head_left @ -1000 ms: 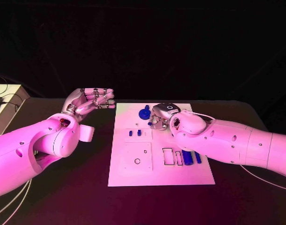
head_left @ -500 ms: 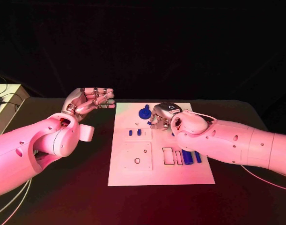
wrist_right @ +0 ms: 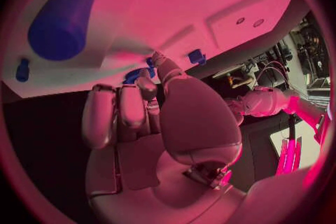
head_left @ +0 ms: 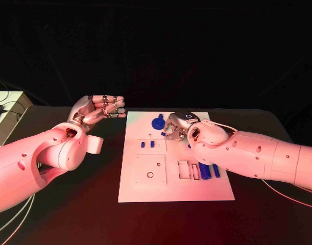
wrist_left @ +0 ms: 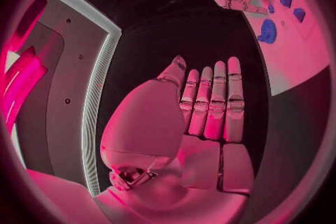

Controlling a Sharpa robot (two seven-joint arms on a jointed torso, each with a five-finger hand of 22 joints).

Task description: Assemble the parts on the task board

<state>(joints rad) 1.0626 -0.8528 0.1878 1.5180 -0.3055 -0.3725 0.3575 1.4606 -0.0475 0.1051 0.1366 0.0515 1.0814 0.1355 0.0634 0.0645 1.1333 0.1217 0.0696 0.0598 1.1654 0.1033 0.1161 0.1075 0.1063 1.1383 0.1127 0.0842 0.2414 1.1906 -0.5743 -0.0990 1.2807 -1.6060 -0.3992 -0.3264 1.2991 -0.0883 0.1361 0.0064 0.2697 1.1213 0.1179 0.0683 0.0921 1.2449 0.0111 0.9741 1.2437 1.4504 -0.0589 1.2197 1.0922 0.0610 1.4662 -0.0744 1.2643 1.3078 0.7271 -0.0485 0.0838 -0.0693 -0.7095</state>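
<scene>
The white task board (head_left: 145, 190) lies in the middle of the black table. My right hand (head_left: 176, 125) is low over its far part, beside a round blue part (head_left: 158, 123). In the right wrist view its thumb and a finger (wrist_right: 155, 65) pinch a small blue part (wrist_right: 134, 75) just above the board (wrist_right: 175, 5), near a long blue part (wrist_right: 63, 17). Two small blue parts (head_left: 147, 144) stand in the board, and blue blocks (head_left: 206, 171) lie at its right side. My left hand (head_left: 100, 108) is raised left of the board, fingers curled in on nothing (wrist_left: 210, 106).
A pale box with cables (head_left: 1, 115) sits at the table's left edge. A white plate is fixed to my left wrist. The board has a square plate with holes (head_left: 150, 170) and narrow slots (head_left: 184, 170).
My right hand has stayed almost in place, still pinching. My left hand has not moved.
</scene>
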